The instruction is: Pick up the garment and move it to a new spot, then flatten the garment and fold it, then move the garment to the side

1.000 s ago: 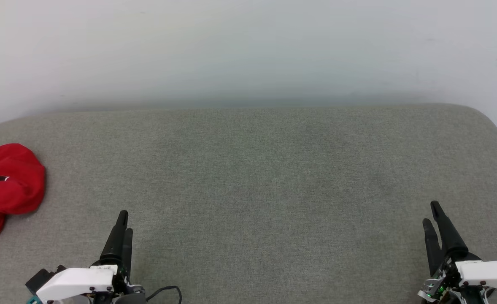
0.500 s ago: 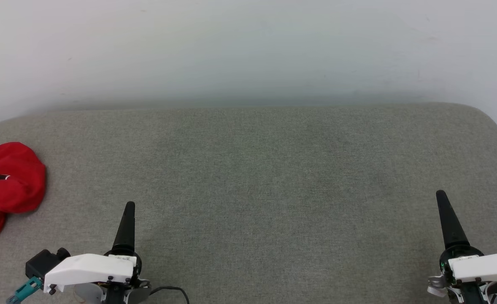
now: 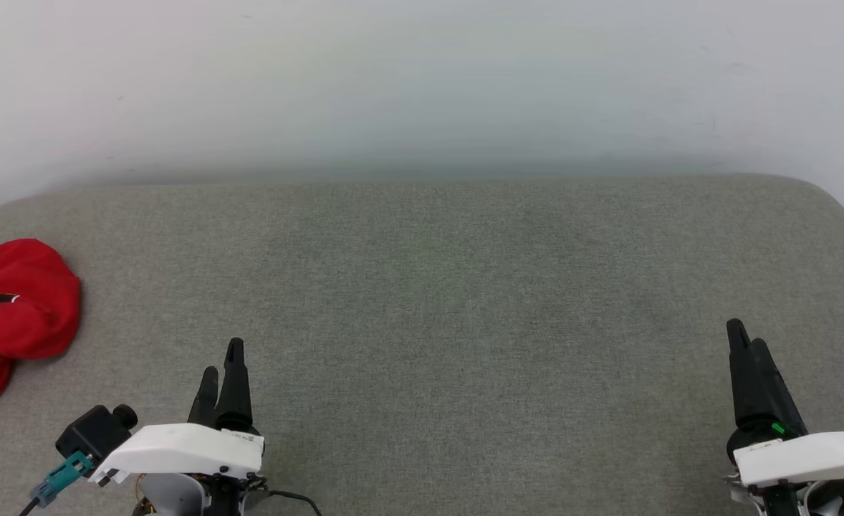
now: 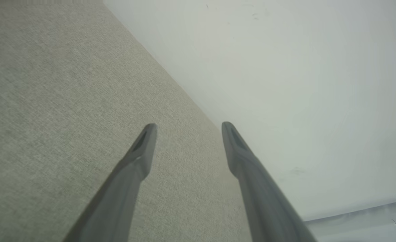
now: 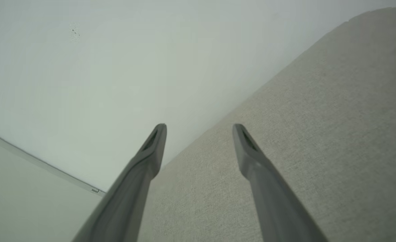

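- Reaching for the garment (image 3: 19,315) looked like the risky part. It lay crumpled in a red heap at the far left of the table (image 3: 422,287) and was partly cut off by the head view's left edge, so I could not tell how close its hidden part came to the table's rim.
- My left end effector (image 3: 221,358) hovered at the near edge with its fingers (image 4: 141,158) parted, a clear gap between them and nothing held. It was well apart from the heap.
- My right end effector (image 3: 744,335) was likewise parted and empty at the opposite near corner, far from the garment. I judged it could not help with the first grasp.
- A sideways approach could have nudged the heap further left and off the table, since thin fabric probably slid easily on the woven cover.
- Closing on the top of the bundle could have caught several layers at once. That would have lifted a twisted wad that was hard to flatten.
- Coming down too deep could have pinched the table's cover along with the garment.
- The teal plug (image 3: 64,476) jutting beside my left wrist might have snagged the fabric as that arm swung left.
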Tool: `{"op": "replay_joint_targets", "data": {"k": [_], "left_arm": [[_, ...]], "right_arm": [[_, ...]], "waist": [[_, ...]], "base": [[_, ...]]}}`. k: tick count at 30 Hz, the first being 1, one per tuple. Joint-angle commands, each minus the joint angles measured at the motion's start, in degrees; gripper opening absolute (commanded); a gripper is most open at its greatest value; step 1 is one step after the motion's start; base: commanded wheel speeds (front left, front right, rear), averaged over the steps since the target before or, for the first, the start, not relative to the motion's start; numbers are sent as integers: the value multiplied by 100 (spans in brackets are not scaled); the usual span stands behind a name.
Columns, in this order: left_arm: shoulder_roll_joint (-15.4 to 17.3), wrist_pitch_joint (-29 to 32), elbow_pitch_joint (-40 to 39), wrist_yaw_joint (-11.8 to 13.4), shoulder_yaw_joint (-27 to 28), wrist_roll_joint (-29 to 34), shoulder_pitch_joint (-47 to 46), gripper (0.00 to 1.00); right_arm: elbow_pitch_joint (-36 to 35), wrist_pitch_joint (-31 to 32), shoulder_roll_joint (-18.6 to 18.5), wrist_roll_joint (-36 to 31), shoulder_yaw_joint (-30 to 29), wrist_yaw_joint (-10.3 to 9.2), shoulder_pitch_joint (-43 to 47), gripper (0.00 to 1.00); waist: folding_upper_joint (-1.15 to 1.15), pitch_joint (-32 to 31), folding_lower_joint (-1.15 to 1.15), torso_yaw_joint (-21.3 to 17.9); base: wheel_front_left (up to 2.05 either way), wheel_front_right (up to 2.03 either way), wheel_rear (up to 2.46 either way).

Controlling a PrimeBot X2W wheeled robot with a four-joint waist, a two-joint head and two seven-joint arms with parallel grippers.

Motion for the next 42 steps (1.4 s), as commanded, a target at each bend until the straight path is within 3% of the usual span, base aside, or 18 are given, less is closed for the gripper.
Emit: {"op": "replay_joint_targets", "data": {"k": [1, 32, 42], "left_arm": [[23, -59, -117, 43, -36, 195, -28, 100], [52, -623, -344, 493, -568, 2819, 209, 100], [79, -763, -373, 591, -768, 3412, 234, 100]], "right_arm": [[-134, -59, -15, -204, 12, 0, -14, 100], [-516, -628, -15, -2792, 129, 0, 355, 100], [-656, -765, -15, -3420, 166, 0, 430, 100]], "waist": [[0, 0, 0, 3], [0, -14, 0, 17], [0, -21, 0, 29]], "base": [[0, 0, 0], [0, 0, 0], [0, 0, 0]]}}
